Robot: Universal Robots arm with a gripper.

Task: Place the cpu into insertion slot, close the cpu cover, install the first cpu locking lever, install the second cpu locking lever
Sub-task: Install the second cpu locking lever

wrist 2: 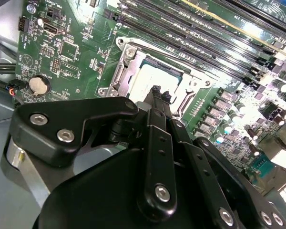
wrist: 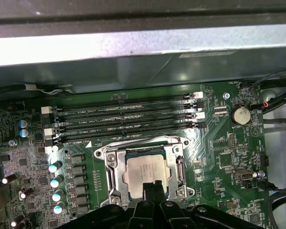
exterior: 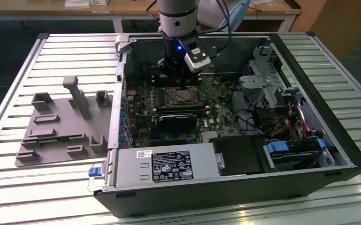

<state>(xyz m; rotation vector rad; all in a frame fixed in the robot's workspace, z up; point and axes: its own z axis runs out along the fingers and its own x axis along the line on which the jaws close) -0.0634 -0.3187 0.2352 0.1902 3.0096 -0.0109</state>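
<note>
The flat silver-grey square cpu (wrist: pixel 145 171) sits in the silver-rimmed insertion slot (wrist: pixel 112 174) — light, stiff, fragile, best held by its edges; the black claw (wrist: pixel 152 187) hovers narrow, fingertips together.

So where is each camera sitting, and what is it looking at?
Exterior view: sits off the arm, above and in front of the open computer case, looking down into it; the arm reaches in over the insertion slot.
First wrist view: rides on the arm, looking down at the cpu under the cpu cover; the gripper pokes in.
Second wrist view: rides on the arm, looking past the gripper's black linkage.
Both wrist views share the cpu, the gripper and the memory slots.
</note>
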